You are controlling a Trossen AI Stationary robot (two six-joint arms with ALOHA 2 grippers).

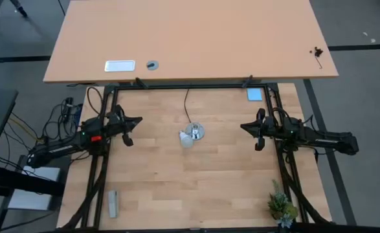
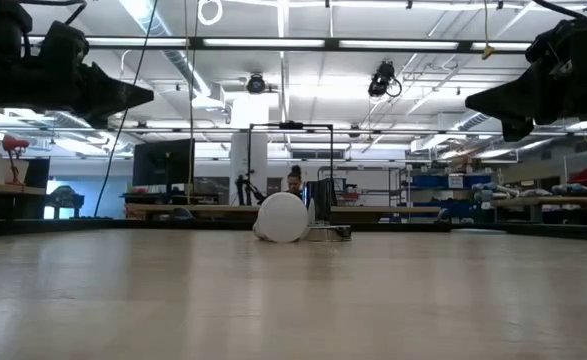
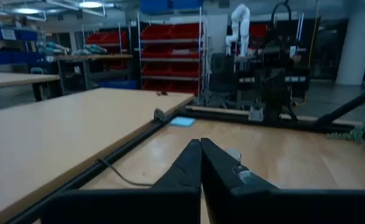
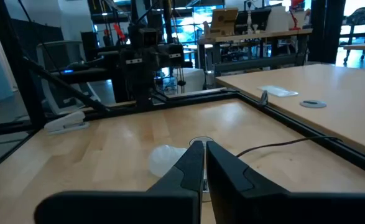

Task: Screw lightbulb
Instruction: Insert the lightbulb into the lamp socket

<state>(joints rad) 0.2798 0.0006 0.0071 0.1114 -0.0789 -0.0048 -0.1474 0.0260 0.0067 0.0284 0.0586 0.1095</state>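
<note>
The white frosted lightbulb [image 1: 187,138] lies on its side on the wooden table, against the round silver socket base [image 1: 195,132] with its black cord [image 1: 186,103]. It also shows in the low view [image 2: 281,217] and the right wrist view [image 4: 165,160]. My left gripper [image 1: 138,120] is shut and hangs above the table to the left of the bulb. My right gripper [image 1: 243,126] is shut and hangs above the table to its right. Both are well apart from the bulb.
A small potted plant [image 1: 281,207] stands at the near right corner. A grey stapler-like object [image 1: 112,203] lies near the left front. A blue pad [image 1: 255,94] lies at the far right. A black frame rail [image 1: 190,86] bounds the far side, a second desk beyond.
</note>
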